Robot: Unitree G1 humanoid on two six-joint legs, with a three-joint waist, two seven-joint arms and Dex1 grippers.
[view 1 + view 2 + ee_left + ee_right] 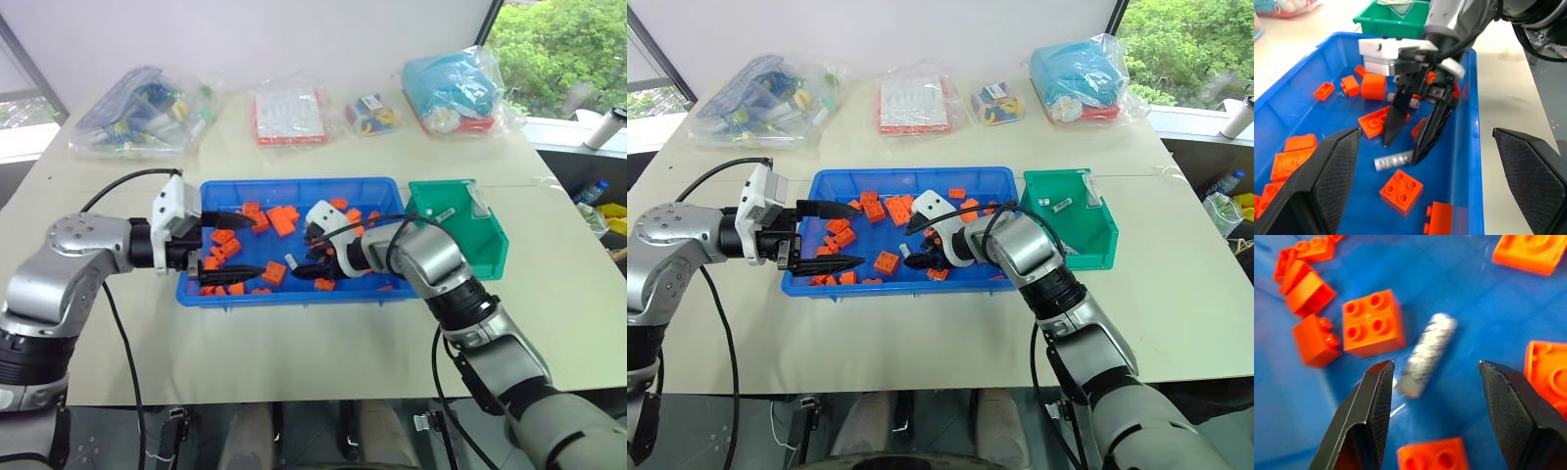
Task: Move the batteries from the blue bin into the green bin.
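Battery (1426,355) blurred between open right fingers (1371,401).

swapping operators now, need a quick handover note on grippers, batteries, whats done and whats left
Right gripper: open, low inside the blue bin, fingers on either side of a battery lying flat among orange blocks; not gripped yet.
Left gripper: open, empty, over the bin's left end.
Green bin: right of the blue bin, with at least one battery in it already.
Left: close on this battery, carry it to the green bin, then check the blue bin for more.
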